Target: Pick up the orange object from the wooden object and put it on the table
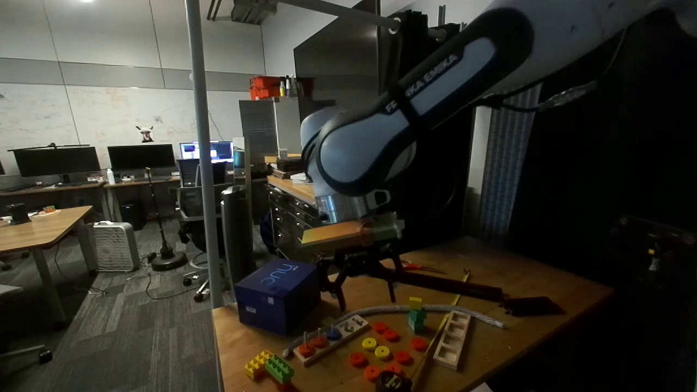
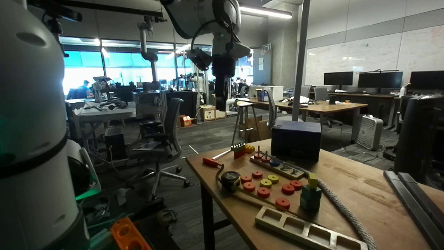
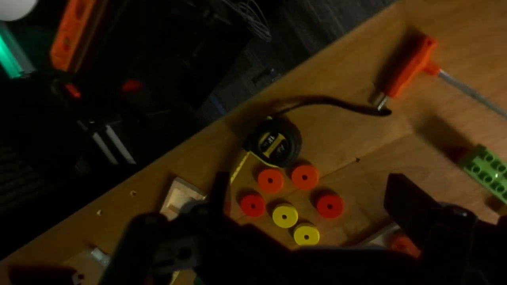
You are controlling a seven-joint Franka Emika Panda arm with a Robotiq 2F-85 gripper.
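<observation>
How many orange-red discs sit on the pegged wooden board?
2. In an exterior view, one orange-red disc is at the end of the pegged wooden board nearest the green brick; the second disc comes next, before the blue disc. None looks hidden there.

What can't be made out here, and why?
Wrist view: most of the pegged board, behind the tool.
In an exterior view: part of the tape measure, cut by the bottom edge.
In an exterior view: part of the slotted tray, likewise.
Wrist view: tape measure lettering, blurred.

A robotics lab; a robot arm [image 1: 446,81]; desks [image 1: 49,224]; monitors [image 1: 141,157]; a whiteboard [image 1: 103,111].
</observation>
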